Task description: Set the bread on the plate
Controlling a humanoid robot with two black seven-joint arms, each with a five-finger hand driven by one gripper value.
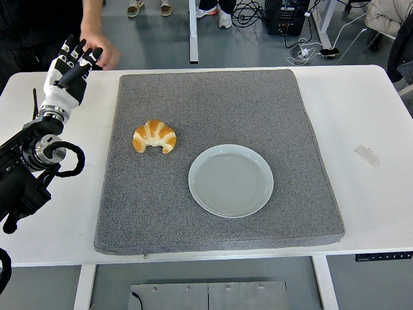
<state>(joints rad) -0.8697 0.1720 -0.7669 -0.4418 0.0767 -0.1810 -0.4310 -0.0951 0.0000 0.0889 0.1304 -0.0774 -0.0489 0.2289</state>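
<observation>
A single head view looks forward and down from high on the robot's side of the white table (361,116), taking in its full width. The grey mat (219,110) sits centred below the lens, floor and a person's hand (103,55) beyond its far edge.

Grey floor (161,39) beyond the white table (361,116), with tangled cables (303,48) and table legs (192,32).

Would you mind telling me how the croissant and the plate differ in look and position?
The croissant is golden-brown and crescent-shaped; the plate is pale, round and bare. The croissant is the smaller, lying left of and farther back than the plate, apart from it. Both rest on the grey mat.
</observation>
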